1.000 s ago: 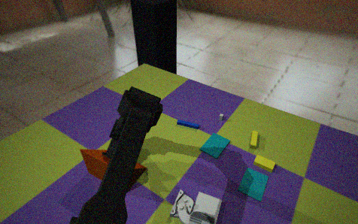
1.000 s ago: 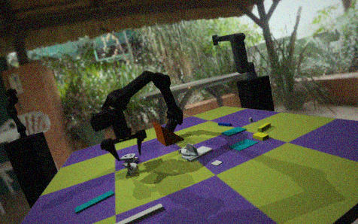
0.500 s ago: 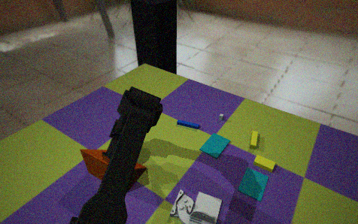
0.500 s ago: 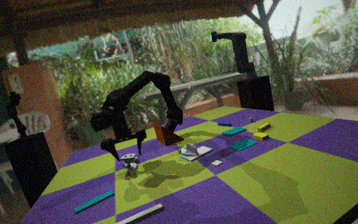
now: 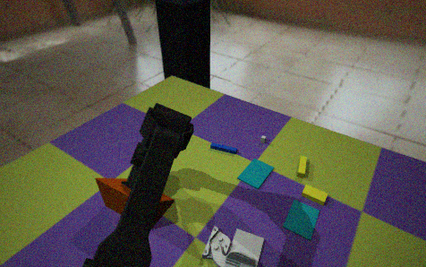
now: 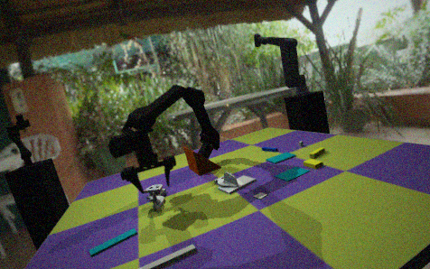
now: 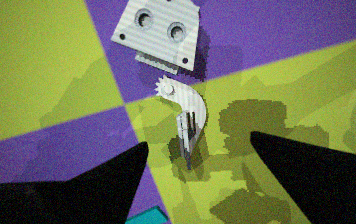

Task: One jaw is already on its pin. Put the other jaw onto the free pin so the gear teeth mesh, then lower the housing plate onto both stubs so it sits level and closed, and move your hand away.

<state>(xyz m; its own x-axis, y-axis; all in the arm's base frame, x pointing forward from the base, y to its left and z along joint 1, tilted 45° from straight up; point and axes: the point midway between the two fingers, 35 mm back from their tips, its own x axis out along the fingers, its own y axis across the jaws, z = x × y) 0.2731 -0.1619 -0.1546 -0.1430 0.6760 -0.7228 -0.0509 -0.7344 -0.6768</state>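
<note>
My gripper (image 6: 154,188) (image 7: 197,141) is open and empty, its fingertips on either side of a white curved jaw (image 7: 197,106) (image 6: 158,203). The jaw's toothed end faces a white plate with two round holes (image 7: 159,37); its narrow end points between the fingers. A white square plate (image 5: 255,239) (image 6: 245,181) lies on the mat, with a grey piece (image 6: 229,179) on it. Beside it is a white piece with dark dots (image 5: 217,245). Whether any jaw sits on a pin is too small to tell. The gripper is not visible in the top view.
An orange wedge (image 5: 108,197) (image 6: 195,163) stands beside the arm. Teal plates (image 5: 256,173) (image 5: 302,219), yellow blocks (image 5: 302,166) (image 5: 314,194) and a blue bar (image 5: 224,148) lie farther off. A teal bar (image 6: 113,242) (image 7: 148,216) and a pale bar (image 6: 172,257) lie near the exterior camera.
</note>
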